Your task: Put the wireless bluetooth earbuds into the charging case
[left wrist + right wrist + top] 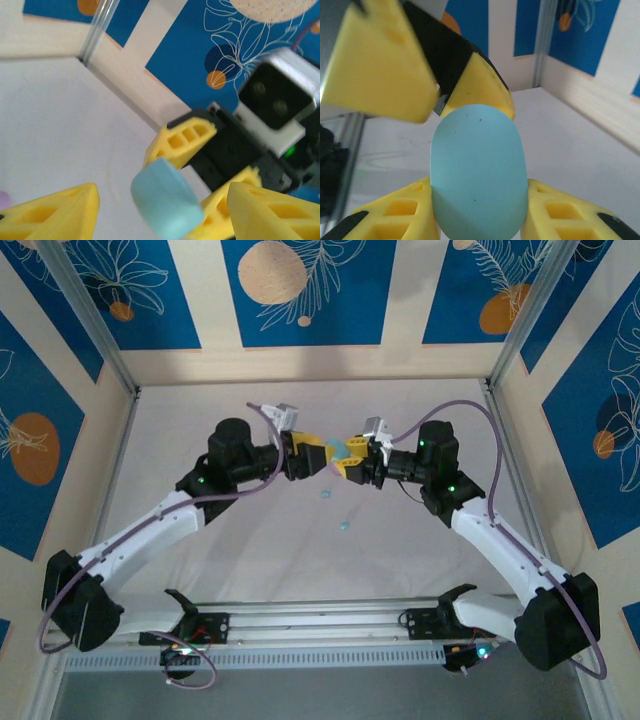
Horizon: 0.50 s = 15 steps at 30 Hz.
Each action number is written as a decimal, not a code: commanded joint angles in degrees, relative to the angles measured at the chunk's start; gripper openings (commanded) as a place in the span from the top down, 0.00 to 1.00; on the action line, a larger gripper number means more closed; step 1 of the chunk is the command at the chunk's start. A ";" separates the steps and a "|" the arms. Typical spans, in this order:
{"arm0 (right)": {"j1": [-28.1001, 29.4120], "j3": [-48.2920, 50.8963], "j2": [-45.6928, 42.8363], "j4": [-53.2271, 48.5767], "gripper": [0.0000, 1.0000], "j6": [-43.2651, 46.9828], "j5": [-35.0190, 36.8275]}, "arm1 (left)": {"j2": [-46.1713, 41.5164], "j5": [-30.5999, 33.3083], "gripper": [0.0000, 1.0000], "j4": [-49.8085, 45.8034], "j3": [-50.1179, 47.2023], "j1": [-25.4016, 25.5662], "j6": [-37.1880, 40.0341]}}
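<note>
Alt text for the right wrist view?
The right gripper's yellow fingers grip a light blue charging case, centre frame. The left gripper sits close above it, blurred; white table and blue patterned wall behind.

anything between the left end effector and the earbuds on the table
A pinkish-purple thing, partly hidden. The earbuds lie on bare table, on the near side of the left end effector, which is open beside the blue case in the right end effector.

1. White link shells and black joint housings make up the left arm (150, 530) and right arm (505, 545).
2. The left hand (320, 462) and right hand (346, 466) carry yellow fingers (55, 215) — hollow and ribbed.
3. Lilac cables (462, 406) loop along both arms; small green lights (423, 443) glow.
</note>
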<state>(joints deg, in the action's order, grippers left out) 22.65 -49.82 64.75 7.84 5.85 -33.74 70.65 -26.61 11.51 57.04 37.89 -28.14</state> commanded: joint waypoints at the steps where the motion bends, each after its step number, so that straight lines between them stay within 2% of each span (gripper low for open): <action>1: -0.86 -3.99 1.53 -6.18 0.68 -1.86 -10.10 | -4.13 -0.51 0.32 7.82 -5.43 -0.16 14.39; 4: -0.64 -5.73 2.62 -8.77 0.68 0.70 -13.94 | -6.56 -4.68 0.33 12.18 -9.73 -0.11 22.37; 8: 0.04 -8.13 3.76 -13.25 0.68 5.35 -16.95 | -6.53 -8.54 0.33 4.93 -7.56 -0.19 27.92; 10: 0.45 -9.42 4.36 -15.51 0.68 7.69 -17.92 | -5.80 -9.92 0.34 3.47 -6.31 -0.15 28.33; 15: 1.11 -10.27 5.12 -17.10 0.68 11.00 -18.50 | -4.61 -12.07 0.42 7.00 -6.62 -0.11 26.09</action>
<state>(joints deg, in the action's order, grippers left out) 23.31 -58.52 69.41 -5.91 13.06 -49.19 65.19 -35.09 16.73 48.40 37.89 -3.68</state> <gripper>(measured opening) 0.359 0.588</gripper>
